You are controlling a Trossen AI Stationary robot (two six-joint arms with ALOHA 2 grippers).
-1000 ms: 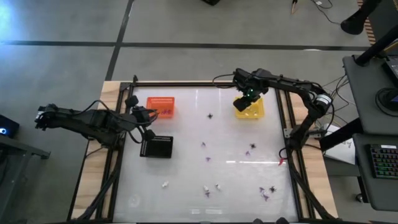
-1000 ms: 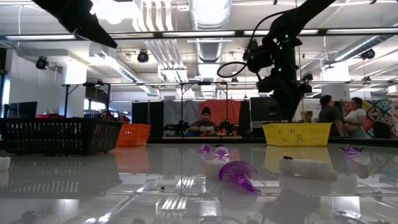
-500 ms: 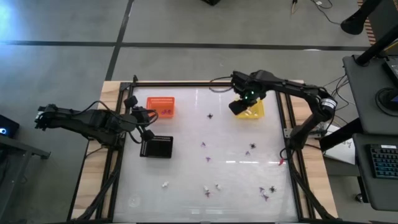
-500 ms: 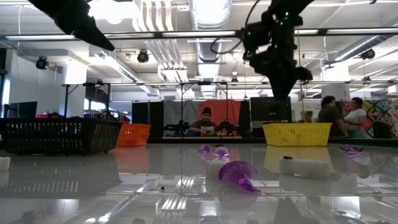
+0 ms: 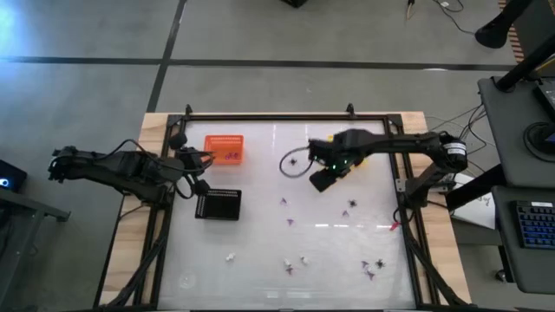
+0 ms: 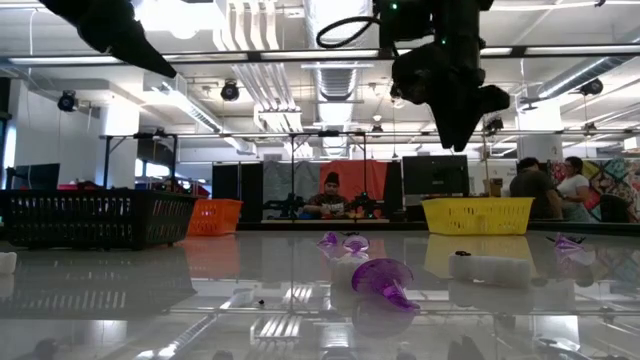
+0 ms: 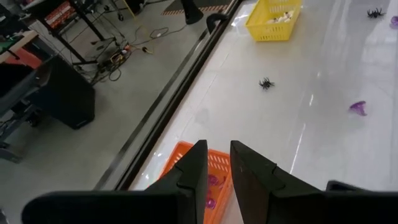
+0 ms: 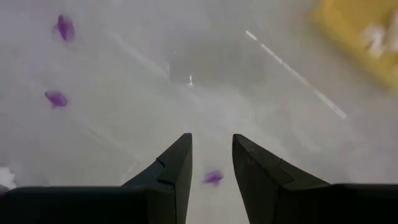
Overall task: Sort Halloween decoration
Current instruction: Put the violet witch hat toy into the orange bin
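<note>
Small trinkets lie scattered on the glossy white table: a dark spider [image 5: 293, 161], purple ones [image 5: 284, 202] [image 5: 345, 212], whitish ones [image 5: 231, 256] [image 5: 304, 258], and more spiders near the front right [image 5: 380, 263]. My right gripper [image 5: 320, 180] hangs open and empty above the table's middle, between the spider and the purple ones. Its wrist view shows a purple trinket [image 8: 213, 178] on the table between its fingers, far below. My left gripper [image 5: 198, 159] waits slightly open and empty beside the orange basket [image 5: 224, 147].
The yellow basket [image 5: 357, 154] with whitish pieces stands at the far right, partly under my right arm. A black tray [image 5: 218, 204] lies near the left edge. A dark frame [image 5: 260, 115] rims the table. People sit in the room beyond [image 6: 330, 195].
My right gripper has risen from over the yellow basket and swung toward the table's left and near edges. It now hangs over the open middle of the table. The trinkets have not moved.
</note>
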